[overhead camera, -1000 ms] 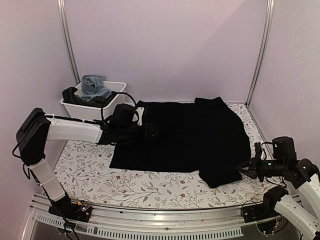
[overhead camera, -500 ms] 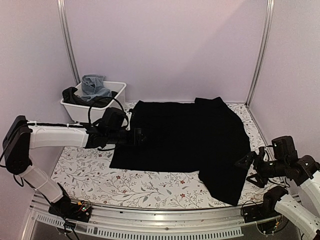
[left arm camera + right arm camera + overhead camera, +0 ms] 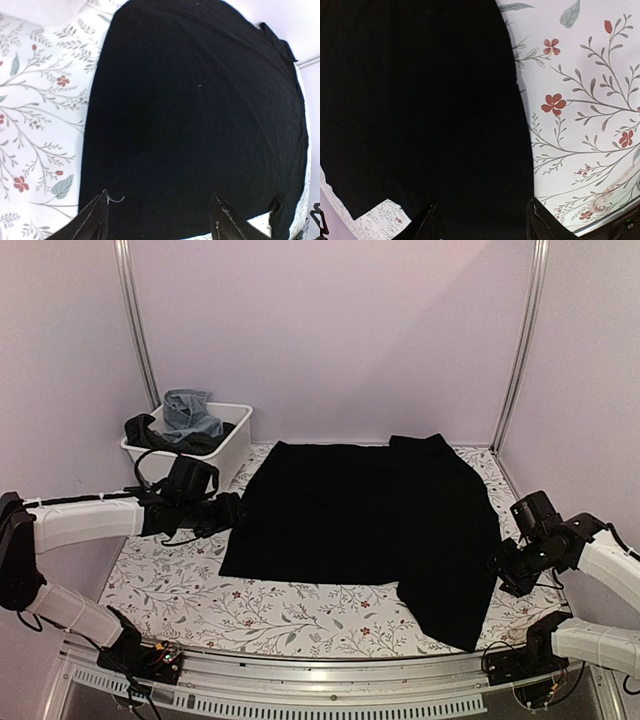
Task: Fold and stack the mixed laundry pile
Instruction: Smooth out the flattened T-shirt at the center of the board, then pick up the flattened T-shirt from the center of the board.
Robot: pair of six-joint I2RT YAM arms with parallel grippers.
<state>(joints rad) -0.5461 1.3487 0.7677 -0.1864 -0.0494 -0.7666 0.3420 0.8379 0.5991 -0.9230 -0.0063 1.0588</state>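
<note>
Top view only: you see the whole black cloth (image 3: 370,520) spread flat on the floral surface (image 3: 300,615). Its near right corner reaches closest to the front edge.
Left wrist view only: the cloth's (image 3: 200,125) left edge runs over the printed surface (image 3: 40,100), and a loose thread curls off one fingertip (image 3: 97,220).
Right wrist view only: the cloth's (image 3: 420,100) right edge shows up close, with bare floral print (image 3: 580,125) beside it.
Left jaws: spread, with nothing pinched, low at the cloth's left edge.
Right jaws: spread, fingertips (image 3: 535,222) apart over the cloth's right edge, gripping nothing that you can see.
Around: purple walls and two metal posts (image 3: 135,320) stand behind. The left arm (image 3: 100,520) stretches across the surface in front of the bin.
Bin: a white bin (image 3: 238,430) sits at the back left, near the cloth's far left corner.
Bin contents: light blue jeans (image 3: 188,412) lie on top, and dark clothes (image 3: 145,430) drape over the rim.
</note>
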